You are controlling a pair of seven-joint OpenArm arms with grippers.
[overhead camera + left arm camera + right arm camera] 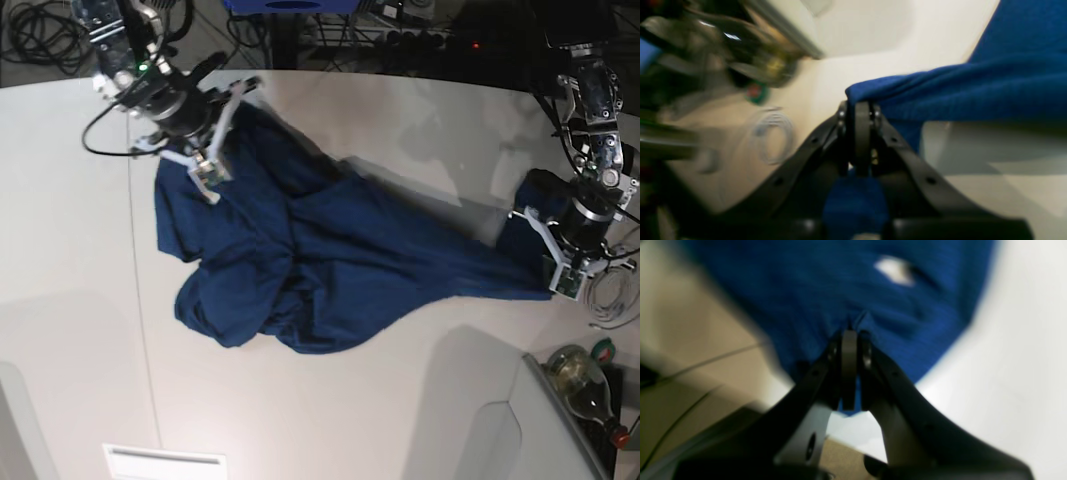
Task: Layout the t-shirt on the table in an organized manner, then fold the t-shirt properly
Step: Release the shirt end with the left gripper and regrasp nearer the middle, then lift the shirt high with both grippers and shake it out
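Note:
The dark navy t-shirt [330, 260] lies crumpled and stretched diagonally across the white table [400, 400]. My right gripper [232, 100] is at the shirt's far left end, shut on a pinch of fabric. Its wrist view shows the closed fingers [850, 333] biting into the blue t-shirt [840, 290] above the table [1023, 356]. My left gripper [528, 215] is at the shirt's right end. In its wrist view the jaws [860, 106] are shut on a corner of the t-shirt [973, 90], which is lifted off the table [873, 33].
A glass bottle [580, 375] stands past the table's lower right edge, with a coil of pale cable [610, 295] near it; the coil [773, 136] also shows in the left wrist view. A thin seam [140, 300] runs down the tabletop. Cables lie behind the table.

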